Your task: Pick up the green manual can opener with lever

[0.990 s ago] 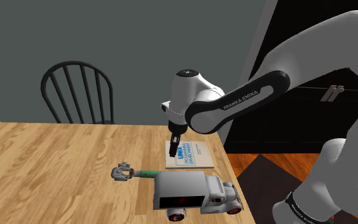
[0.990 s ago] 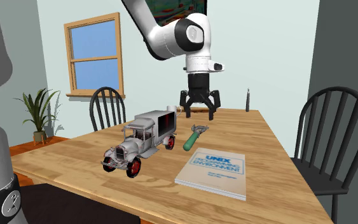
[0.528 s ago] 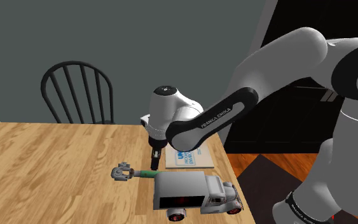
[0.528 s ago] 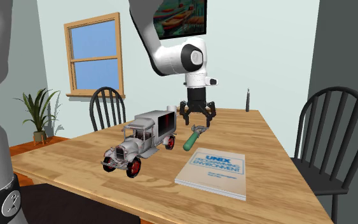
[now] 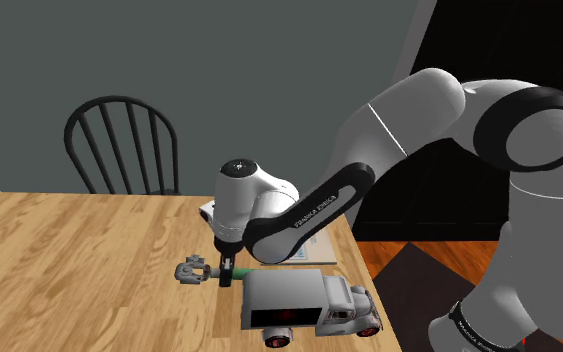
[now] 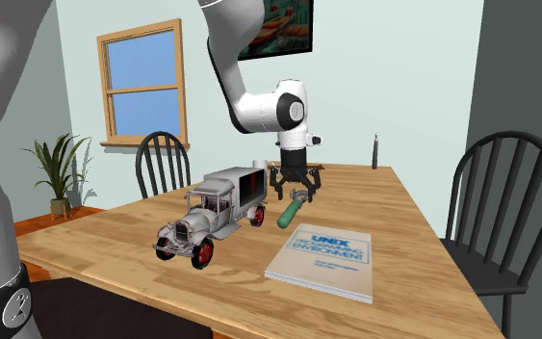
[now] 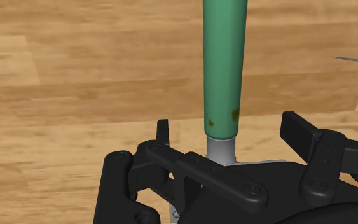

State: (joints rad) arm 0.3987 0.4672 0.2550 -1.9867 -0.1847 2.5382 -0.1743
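The gripper (image 6: 296, 190) has come down to the can opener (image 7: 225, 63). A second ago it hung well above the table (image 5: 69, 260), over the book (image 6: 322, 260) in the shoulder view. Half a second ago it was lower and closer to the tool. Now it sits low over the wood, right where the green handle meets the grey metal head. In the wrist view its two fingers stand apart, one on each side of that joint, with a gap between each finger and the tool, so the gripper is spread wide and grips nothing. The can opener lies flat on the table in the same spot as before. In the second exterior view its handle points toward the book and its head points away from it. In the shoulder view its head pokes out just to the left of the gripper. The toy truck (image 5: 304, 305) stands just beside the handle and has not moved, and neither has the book. In the shoulder view the arm now bends lower over the table's right end and covers most of the book. A dark chair (image 5: 124, 145) stands behind the table against the grey wall, as it did earlier.
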